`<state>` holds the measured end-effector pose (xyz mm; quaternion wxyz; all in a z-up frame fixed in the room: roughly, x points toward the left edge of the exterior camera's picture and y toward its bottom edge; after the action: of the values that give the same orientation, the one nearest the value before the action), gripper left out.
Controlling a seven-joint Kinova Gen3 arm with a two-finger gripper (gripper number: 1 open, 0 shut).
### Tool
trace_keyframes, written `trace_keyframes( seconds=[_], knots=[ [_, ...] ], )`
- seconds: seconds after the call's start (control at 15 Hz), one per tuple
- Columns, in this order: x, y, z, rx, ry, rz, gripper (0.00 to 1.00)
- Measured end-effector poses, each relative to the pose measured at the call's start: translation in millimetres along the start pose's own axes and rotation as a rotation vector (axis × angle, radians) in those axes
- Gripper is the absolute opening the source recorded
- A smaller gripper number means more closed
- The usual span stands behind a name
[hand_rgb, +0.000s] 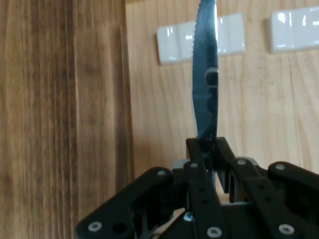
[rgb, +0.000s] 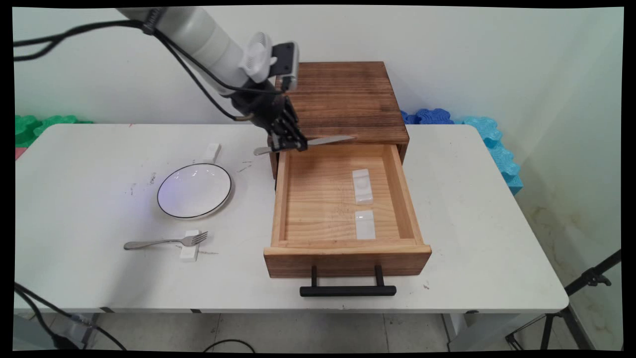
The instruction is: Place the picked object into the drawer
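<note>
My black gripper (rgb: 288,143) is shut on a table knife (rgb: 325,140), held level above the back left corner of the open wooden drawer (rgb: 318,199). Its blade points right across the drawer's back edge and its handle sticks out to the left. In the hand view the serrated blade (hand_rgb: 205,74) runs up from my gripper (hand_rgb: 208,149), over the drawer floor. Two white rests (rgb: 362,186) (rgb: 364,223) lie on that floor, seen in the hand view as white blocks (hand_rgb: 174,41) (hand_rgb: 294,30).
The dark wooden cabinet (rgb: 343,99) stands behind the drawer, whose black handle (rgb: 348,290) is close to the table's near edge. A white plate (rgb: 194,190) lies to the left, with a fork (rgb: 166,242) resting on a white block (rgb: 190,252) and another white block (rgb: 212,152) behind the plate.
</note>
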<state>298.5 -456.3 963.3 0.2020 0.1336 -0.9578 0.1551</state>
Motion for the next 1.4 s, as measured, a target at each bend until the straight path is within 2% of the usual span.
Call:
trace_keyframes(
  seconds=[0.67,1.4],
  knots=[
    [34.4,3.6,48.9,0.020,0.006,0.034,0.00],
    [46.5,7.2,89.9,0.018,-0.003,0.035,0.00]
  ],
)
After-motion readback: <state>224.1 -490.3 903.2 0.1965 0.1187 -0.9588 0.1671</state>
